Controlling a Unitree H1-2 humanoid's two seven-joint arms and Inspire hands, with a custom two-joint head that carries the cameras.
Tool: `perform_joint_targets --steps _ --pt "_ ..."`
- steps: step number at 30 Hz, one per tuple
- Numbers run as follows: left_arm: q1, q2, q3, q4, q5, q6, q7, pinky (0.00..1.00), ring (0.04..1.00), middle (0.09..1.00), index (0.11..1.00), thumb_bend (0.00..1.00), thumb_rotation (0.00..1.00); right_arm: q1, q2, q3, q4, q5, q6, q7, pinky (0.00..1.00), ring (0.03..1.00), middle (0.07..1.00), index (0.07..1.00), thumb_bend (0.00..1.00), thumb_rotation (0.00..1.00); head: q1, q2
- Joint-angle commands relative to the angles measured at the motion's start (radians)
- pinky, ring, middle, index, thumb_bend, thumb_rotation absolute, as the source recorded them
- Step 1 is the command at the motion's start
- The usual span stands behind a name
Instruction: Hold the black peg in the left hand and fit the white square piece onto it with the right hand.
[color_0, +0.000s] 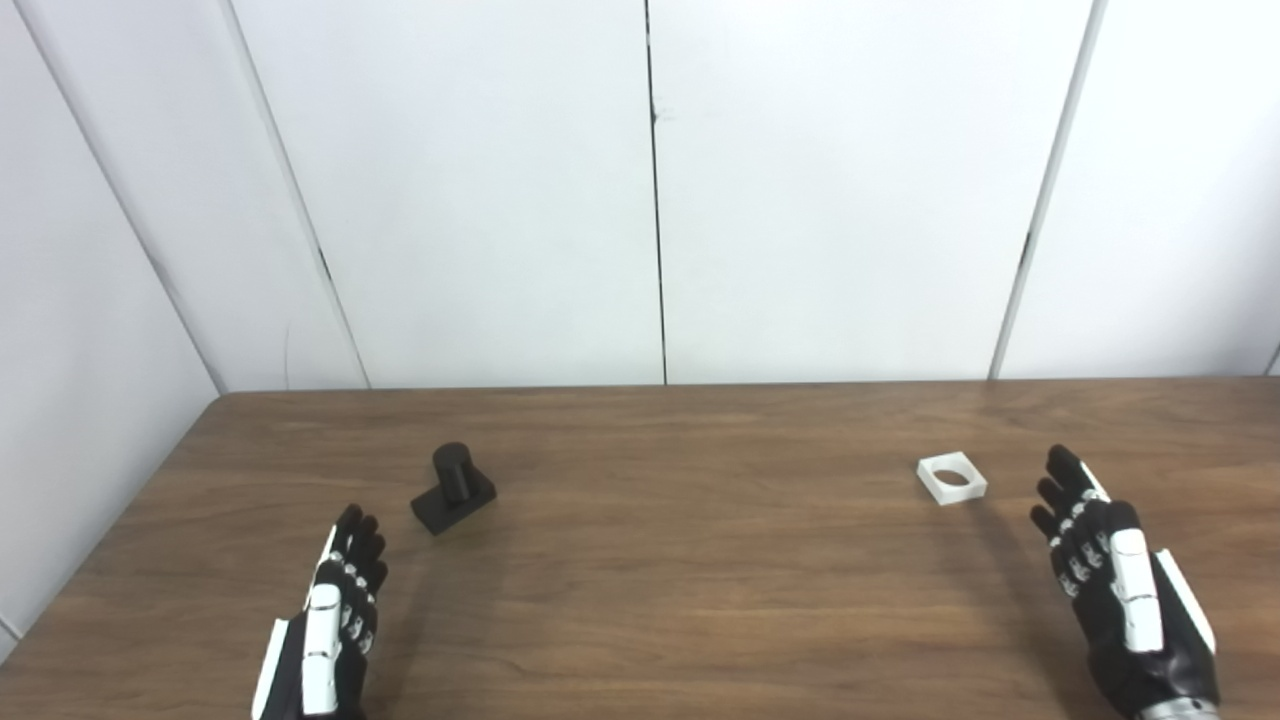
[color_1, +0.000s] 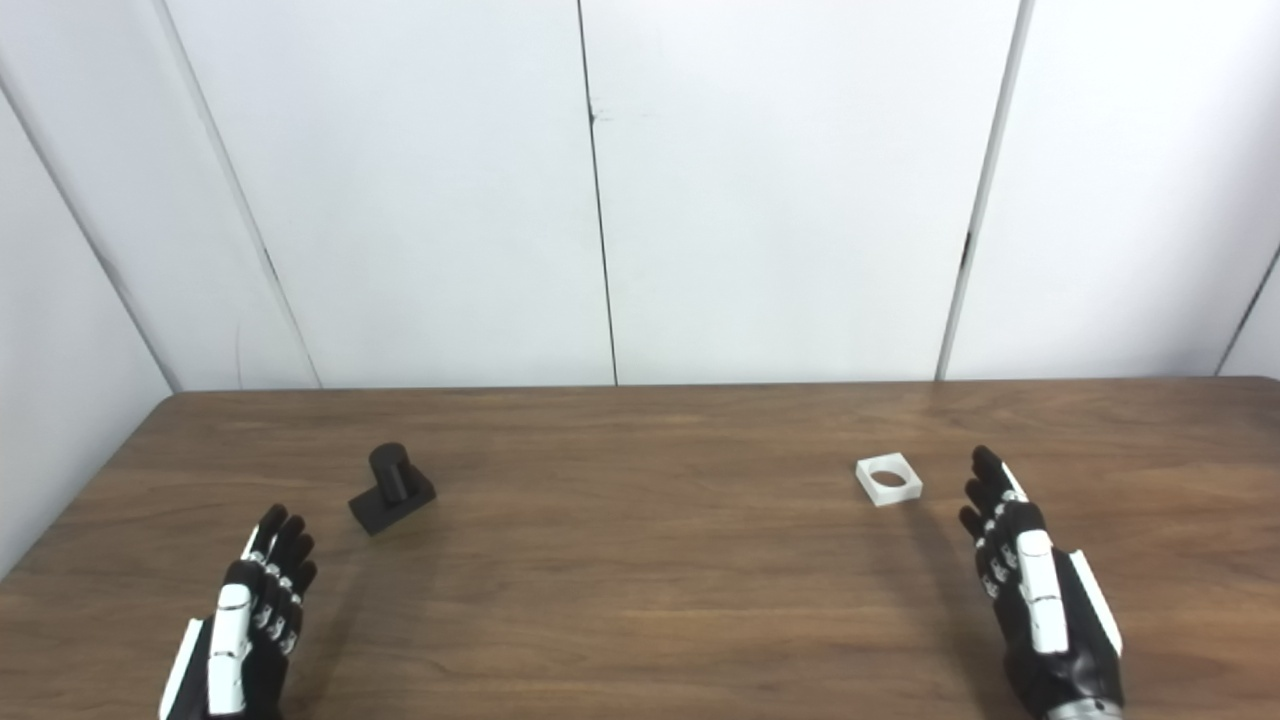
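Left robot hand edge-up, fingers straight (empty); right robot hand likewise.

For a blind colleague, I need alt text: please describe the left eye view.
Two open robot hands hover over a brown wooden table, holding nothing. The left hand is near the black peg standing on its base; the right hand is beside the white square piece lying flat. White wall panels stand behind.

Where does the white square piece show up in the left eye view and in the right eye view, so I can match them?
Left eye view: the white square piece lies flat on the table, right of centre, just left of the right hand.
Right eye view: same piece, nearer the picture's middle.
Shared landmark: the black peg at table left.
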Motion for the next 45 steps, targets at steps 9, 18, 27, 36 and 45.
perform_joint_targets --steps 9,18,27,36,45 --pt "0.011 -0.013 -0.004 0.022 0.015 0.006 0.005 1.00 0.995 0.989 0.996 0.48 0.97 0.032 0.009 0.008 0.000 0.004 0.018 0.006 1.00 1.000 0.994 0.955 0.53 0.96 -0.018 0.009" --pt "0.005 0.001 -0.018 0.010 0.158 0.002 0.050 1.00 0.990 0.978 0.986 0.48 0.90 0.028 0.007 0.010 -0.002 -0.005 0.021 0.005 1.00 0.995 0.992 0.954 0.54 0.96 0.003 0.015" --pt "-0.017 0.030 -0.055 -0.093 0.579 0.112 0.178 0.89 0.936 0.951 0.939 0.56 0.75 0.024 0.008 0.009 0.002 0.002 0.035 0.005 0.98 0.982 0.981 0.947 0.54 0.95 0.042 0.020" --pt "-0.067 0.049 -0.065 -0.172 0.727 0.250 0.173 0.92 0.979 0.987 0.947 0.67 0.55 0.023 0.006 0.012 0.021 -0.002 0.028 0.008 0.97 0.975 0.971 0.934 0.56 0.94 0.054 0.018" --pt "-0.127 0.100 -0.090 -0.129 0.886 0.264 0.223 0.91 0.967 0.940 0.909 0.70 0.42 0.030 0.011 0.014 0.029 0.005 0.020 0.011 0.96 0.974 0.967 0.926 0.56 0.94 0.059 0.014"
